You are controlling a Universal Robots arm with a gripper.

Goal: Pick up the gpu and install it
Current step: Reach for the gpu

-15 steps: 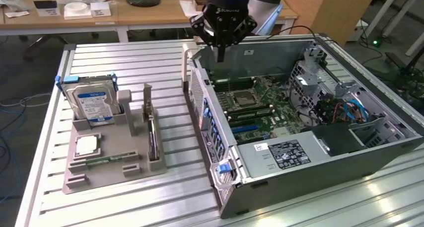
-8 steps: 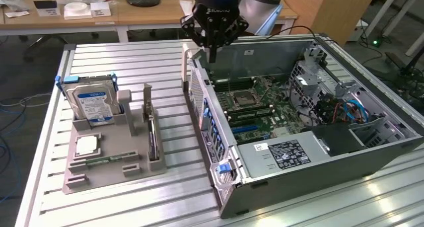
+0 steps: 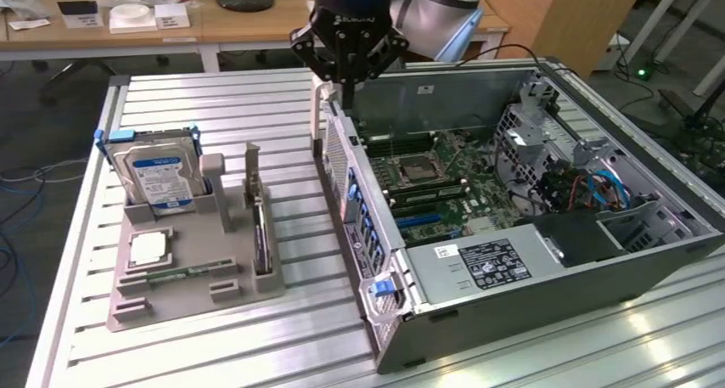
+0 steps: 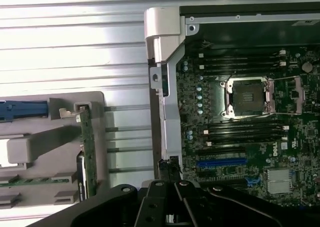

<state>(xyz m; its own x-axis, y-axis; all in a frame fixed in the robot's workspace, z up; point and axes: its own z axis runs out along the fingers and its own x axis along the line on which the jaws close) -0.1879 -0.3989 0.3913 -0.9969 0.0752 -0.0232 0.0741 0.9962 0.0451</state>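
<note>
Hovering over a wall of the computer case [image 3: 566, 256], the gripper [image 3: 343, 87] is closed and empty, the gpu [image 3: 261, 235] standing edgewise in the grey holder [image 3: 170, 307] at its seven o'clock in the exterior view.

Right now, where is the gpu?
On the exterior view's left, the gpu stands on edge in the gray holder, between the hard drive and the computer case.

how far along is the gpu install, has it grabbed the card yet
Nothing looks done: the gpu stands on edge in the grey holder tray, outside the computer case. Nothing is in hand: the end effector is shut and empty, above the case's side wall. Both the pickup and the seating on the motherboard are left.
</note>
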